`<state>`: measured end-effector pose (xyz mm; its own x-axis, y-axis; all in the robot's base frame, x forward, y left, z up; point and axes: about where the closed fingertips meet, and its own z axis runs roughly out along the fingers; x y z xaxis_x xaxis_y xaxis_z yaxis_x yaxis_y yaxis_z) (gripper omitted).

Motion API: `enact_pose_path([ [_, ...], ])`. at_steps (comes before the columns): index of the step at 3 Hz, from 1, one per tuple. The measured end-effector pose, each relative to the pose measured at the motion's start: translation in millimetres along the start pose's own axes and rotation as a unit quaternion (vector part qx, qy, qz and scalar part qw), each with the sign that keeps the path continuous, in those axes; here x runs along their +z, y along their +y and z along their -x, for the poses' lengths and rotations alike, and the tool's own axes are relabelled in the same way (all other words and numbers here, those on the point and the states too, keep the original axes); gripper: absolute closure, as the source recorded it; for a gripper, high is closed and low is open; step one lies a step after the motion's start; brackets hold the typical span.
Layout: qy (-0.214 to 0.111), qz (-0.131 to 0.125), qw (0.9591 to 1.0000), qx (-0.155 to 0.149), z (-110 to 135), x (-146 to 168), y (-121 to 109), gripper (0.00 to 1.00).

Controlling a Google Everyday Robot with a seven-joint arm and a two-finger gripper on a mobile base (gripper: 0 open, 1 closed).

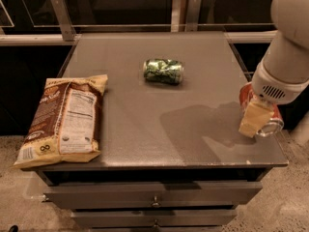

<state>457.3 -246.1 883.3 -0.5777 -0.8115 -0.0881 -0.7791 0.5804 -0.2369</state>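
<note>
At the right edge of the grey table (145, 144), my gripper (259, 123) is shut on a red soda can (247, 96), held tilted just above the surface. One tan finger (253, 119) crosses the front of the can; the other is hidden behind it. The can's silver end (271, 125) points toward the front right. A crushed green can (163, 71) lies on its side in the middle of the table, well left of the gripper. A brown chip bag (64, 121) lies flat along the left edge.
The table is a cabinet top with drawers (154, 197) below its front. A metal rail with upright posts (62, 18) runs behind the table. Speckled floor (285, 202) shows at the front right.
</note>
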Motion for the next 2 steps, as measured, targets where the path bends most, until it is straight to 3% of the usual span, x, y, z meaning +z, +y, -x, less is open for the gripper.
enact_pose_path([
  [1,-0.060,-0.015,0.9981,-0.007,12.3,-44.4,-8.1,0.89],
  [2,-0.067,-0.014,0.9976,-0.009,16.0,-48.6,-7.6,1.00],
])
